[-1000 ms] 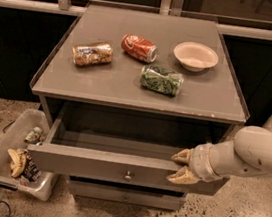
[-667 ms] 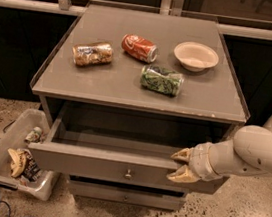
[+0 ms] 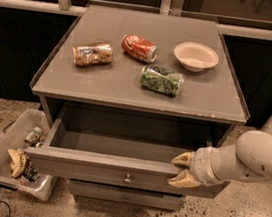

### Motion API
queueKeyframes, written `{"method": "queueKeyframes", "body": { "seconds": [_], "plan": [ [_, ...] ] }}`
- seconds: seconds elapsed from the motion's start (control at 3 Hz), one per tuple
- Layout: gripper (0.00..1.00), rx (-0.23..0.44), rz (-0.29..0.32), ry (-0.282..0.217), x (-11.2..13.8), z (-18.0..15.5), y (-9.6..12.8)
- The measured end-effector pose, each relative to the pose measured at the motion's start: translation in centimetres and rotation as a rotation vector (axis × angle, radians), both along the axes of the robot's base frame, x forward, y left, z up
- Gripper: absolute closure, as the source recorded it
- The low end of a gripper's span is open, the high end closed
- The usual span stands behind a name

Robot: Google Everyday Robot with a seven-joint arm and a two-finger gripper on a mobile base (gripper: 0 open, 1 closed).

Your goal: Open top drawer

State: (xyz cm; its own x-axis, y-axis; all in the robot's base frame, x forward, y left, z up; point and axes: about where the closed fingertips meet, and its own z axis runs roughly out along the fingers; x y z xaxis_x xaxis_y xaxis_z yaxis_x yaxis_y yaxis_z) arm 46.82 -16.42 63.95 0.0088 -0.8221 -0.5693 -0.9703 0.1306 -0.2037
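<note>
One top drawer (image 3: pixel 77 165), standing open, front running leftward from claw (image 3: pixel 183 169); claw part-spread, pinching front's right end; knob (image 3: pixel 127 179) lower left.

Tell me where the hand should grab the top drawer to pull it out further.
Grip the front panel's top edge on the top drawer, coming from the front and above. The drawer is already partly out, so that straight lip is exposed, while the centre knob is small and round. The hand is at the panel's right end.
</note>
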Motion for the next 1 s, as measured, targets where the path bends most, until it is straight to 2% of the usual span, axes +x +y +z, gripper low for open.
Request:
{"method": "queueKeyframes", "body": {
  "seconds": [0.33,1.0],
  "plan": [
    [0.81,0.000,0.000,0.000,0.00,0.00,0.00],
    [0.35,0.000,0.000,0.000,0.00,0.00,0.01]
  ]
}}
